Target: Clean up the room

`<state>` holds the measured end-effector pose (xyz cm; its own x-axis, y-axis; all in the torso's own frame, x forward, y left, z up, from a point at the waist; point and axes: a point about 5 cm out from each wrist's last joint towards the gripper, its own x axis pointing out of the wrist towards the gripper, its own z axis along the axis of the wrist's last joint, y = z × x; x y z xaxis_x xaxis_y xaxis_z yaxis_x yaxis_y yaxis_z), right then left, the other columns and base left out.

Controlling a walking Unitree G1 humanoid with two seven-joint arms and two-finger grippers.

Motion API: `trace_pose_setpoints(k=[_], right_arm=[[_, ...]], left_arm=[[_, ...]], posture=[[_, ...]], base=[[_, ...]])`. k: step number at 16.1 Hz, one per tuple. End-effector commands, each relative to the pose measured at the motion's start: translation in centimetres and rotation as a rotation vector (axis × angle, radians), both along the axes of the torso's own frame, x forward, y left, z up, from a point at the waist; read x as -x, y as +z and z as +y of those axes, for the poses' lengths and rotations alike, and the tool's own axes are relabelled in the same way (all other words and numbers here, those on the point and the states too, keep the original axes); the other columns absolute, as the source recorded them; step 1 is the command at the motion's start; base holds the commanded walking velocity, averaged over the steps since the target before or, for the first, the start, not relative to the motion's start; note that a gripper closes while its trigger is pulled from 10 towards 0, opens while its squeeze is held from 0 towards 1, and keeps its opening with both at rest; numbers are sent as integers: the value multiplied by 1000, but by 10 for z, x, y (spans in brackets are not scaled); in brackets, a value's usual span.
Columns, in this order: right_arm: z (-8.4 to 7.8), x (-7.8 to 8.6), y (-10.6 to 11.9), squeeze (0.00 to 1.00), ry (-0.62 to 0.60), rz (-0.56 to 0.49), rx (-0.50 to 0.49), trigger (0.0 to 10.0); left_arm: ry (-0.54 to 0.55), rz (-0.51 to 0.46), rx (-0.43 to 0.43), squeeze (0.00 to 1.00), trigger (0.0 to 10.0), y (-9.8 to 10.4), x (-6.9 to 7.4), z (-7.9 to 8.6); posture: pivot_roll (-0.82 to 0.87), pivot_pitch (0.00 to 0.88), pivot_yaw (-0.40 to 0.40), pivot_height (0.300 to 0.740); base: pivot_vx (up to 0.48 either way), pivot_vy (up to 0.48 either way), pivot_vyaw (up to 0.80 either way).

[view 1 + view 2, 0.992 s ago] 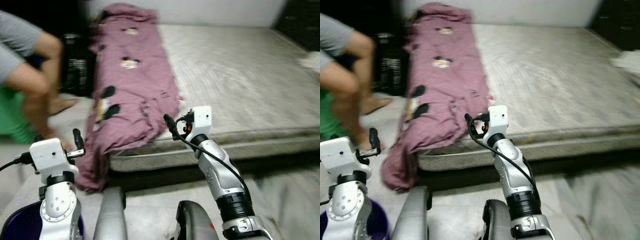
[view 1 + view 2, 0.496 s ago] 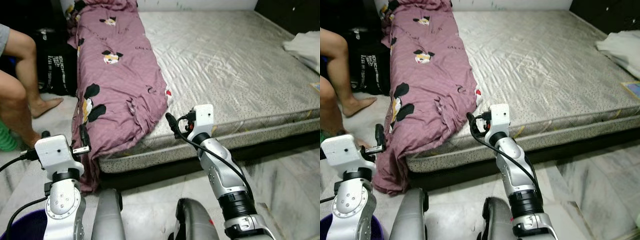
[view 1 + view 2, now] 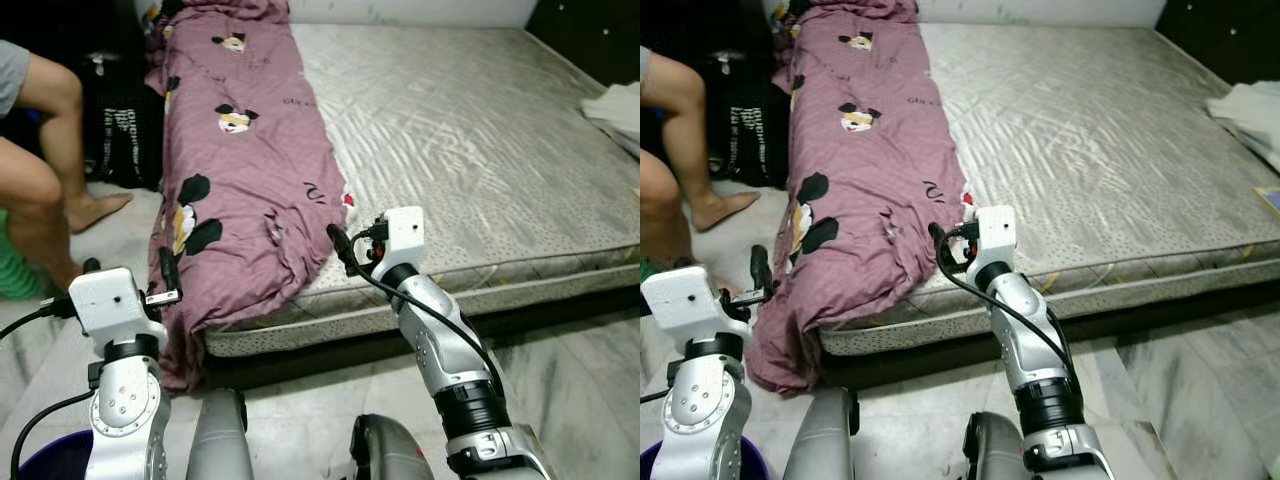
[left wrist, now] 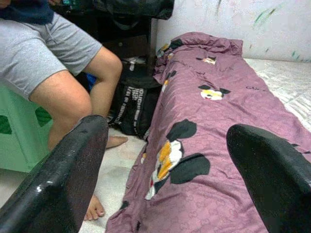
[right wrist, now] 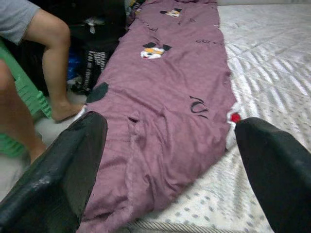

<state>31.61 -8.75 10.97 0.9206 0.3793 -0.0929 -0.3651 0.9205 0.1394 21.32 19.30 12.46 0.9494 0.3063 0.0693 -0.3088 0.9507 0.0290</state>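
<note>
A mauve blanket (image 3: 250, 170) printed with cartoon mice lies along the left side of a bare grey mattress (image 3: 480, 140). Its near end hangs over the corner down to the floor. My left gripper (image 3: 130, 266) is raised near that hanging end, open, with nothing between its fingers (image 4: 63, 179). Just short of the mattress's front edge my right gripper (image 3: 355, 242) is held up beside the blanket's edge. It is open too and holds nothing, as its wrist view of the blanket (image 5: 165, 97) between the fingers (image 5: 58, 174) confirms.
A person sits at the left on a green stool (image 4: 19, 141), with bare legs (image 3: 45, 190) on the floor. A black bag (image 3: 125, 135) stands beside the bed. White cloth (image 3: 615, 105) lies at the mattress's right edge. A purple bin (image 3: 50, 465) sits by my left arm.
The camera has swung and the blur has cleared, so the bed now sits a little differently in view. Both arms keep the same raised pose with open grippers.
</note>
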Motion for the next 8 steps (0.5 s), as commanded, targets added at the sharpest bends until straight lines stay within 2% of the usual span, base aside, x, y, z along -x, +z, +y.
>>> trace_pose_setpoints(k=[1, 8], right_arm=[[-4, -2, 2, 0, -9, -10, 7, 10000], [-4, -3, 2, 0, -17, -12, 5, 10000]], left_arm=[[-24, -15, -2, 0, 10000, 3, 0, -3], [-33, -11, 5, 0, 10000, 3, -3, -4]], posture=[[69, 10, -81, 621], [61, 20, -76, 621]], base=[[371, 0, 0], [457, 0, 0]])
